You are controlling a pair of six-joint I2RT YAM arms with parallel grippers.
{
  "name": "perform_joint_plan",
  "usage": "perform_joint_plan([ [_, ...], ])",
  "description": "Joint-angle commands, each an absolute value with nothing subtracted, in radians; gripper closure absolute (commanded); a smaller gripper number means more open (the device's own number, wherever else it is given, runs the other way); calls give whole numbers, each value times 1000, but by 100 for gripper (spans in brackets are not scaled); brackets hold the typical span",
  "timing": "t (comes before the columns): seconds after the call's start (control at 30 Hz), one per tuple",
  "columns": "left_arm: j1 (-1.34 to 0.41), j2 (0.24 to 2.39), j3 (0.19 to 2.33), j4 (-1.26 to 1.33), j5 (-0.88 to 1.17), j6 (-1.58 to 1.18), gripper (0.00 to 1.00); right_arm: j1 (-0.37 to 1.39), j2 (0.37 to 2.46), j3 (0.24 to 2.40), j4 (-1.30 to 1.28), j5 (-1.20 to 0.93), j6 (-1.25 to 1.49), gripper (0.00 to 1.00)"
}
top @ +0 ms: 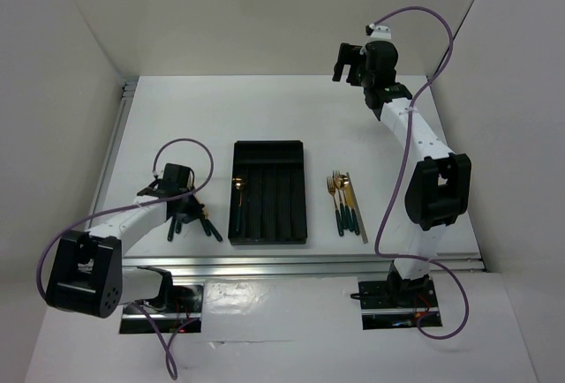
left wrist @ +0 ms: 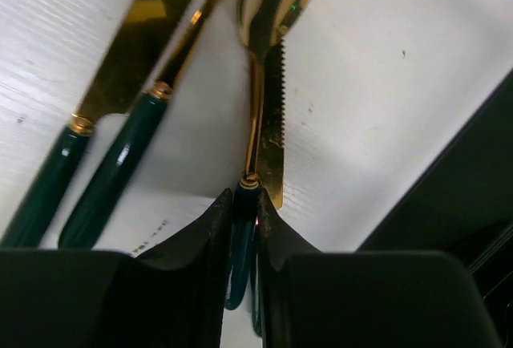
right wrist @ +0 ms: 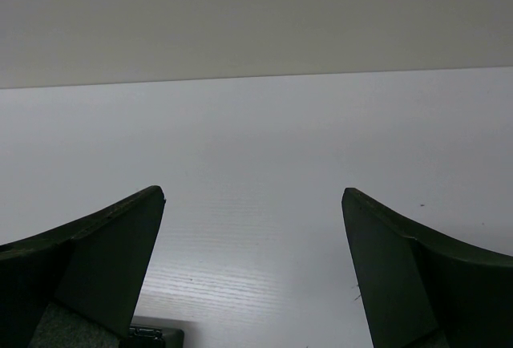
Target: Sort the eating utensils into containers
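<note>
Left tool [left wrist: 244, 204] narrow, pinching spoon [left wrist: 254, 115] handle on table [left wrist: 385, 83] | right tool [right wrist: 252, 196] wide apart, empty, above table

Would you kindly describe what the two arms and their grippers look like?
Both the left arm and right arm have white tubular links, chunky black joint housings and a looping purple cable. The left gripper and right gripper have dark, matte, tapering fingers.
</note>
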State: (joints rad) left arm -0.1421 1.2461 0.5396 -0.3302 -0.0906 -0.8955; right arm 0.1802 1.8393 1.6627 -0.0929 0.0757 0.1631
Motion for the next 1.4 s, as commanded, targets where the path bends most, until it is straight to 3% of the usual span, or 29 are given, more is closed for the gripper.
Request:
perform_joint_plan([
  [0.0,-196,1313,532,-532,-92,-911,79,178,1847,1717,-87,92,160,0],
  [0.2,-251,1348,532,-541,-101,-946,85,178,1847,1717,-87,101,160,0],
  [0.37,-285,1367,552,-563,-146,-962,78,178,1847,1717,-87,101,150,0],
  [0.5,-294,1378,561,-572,-155,-971,100,178,1847,1717,-87,110,150,0],
  [1.1,-353,1195,750,-758,-262,-897,100,178,1847,1717,-87,83,150,0],
  [1.37,-383,1213,871,-692,-167,-778,100,178,1847,1707,-87,83,150,0],
])
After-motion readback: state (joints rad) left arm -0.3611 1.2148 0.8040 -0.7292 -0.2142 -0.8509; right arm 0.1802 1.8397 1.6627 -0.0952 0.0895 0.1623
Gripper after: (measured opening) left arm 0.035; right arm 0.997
